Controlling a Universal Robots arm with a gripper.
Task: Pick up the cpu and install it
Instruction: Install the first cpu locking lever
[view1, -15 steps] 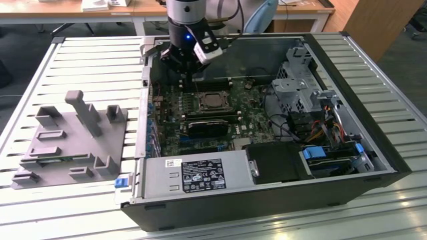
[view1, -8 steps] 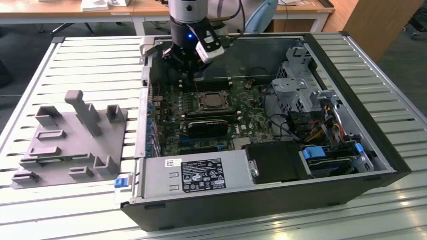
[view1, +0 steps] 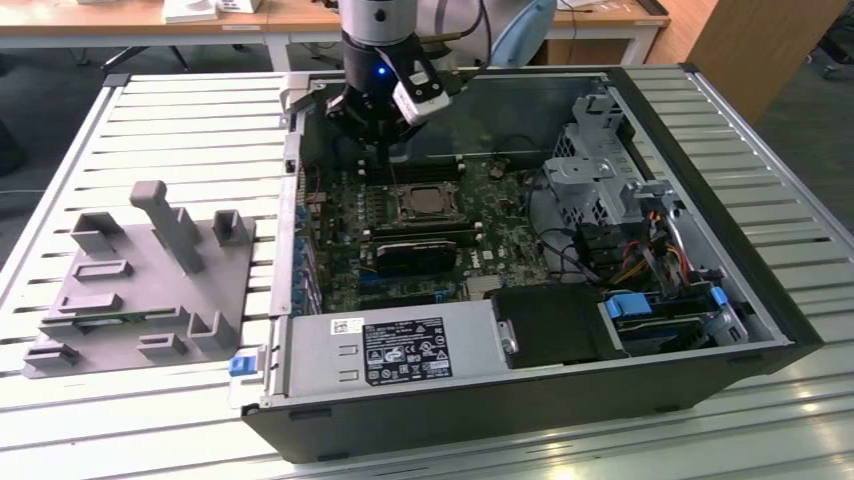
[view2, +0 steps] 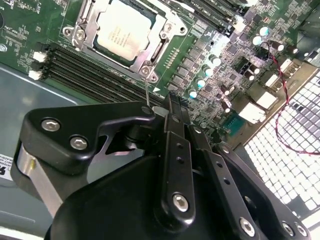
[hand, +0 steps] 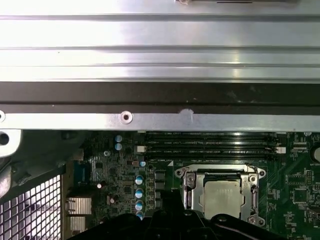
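I see the small silvery square cpu (view2: 122, 31) already lying in the metal-framed motherboard socket (hand: 222, 195); my black gripper (view1: 378, 150) hovers beside it. The fingers are shut on nothing. I'd check it sits flat.

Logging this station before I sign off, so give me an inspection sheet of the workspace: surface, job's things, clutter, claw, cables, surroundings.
Surface: slatted metal table, carrying an open computer case lying on its side.
Job's things: cpu seated in the motherboard socket, also visible in the first wrist view.
Clutter: grey tray with upright posts, on the exterior view's left of the case.
Claw: claw above the motherboard's far edge, beyond the socket; holds nothing visible.
Cables: coloured wire bundle by the drive cage; red-black pair.
Surroundings: wooden desks behind.
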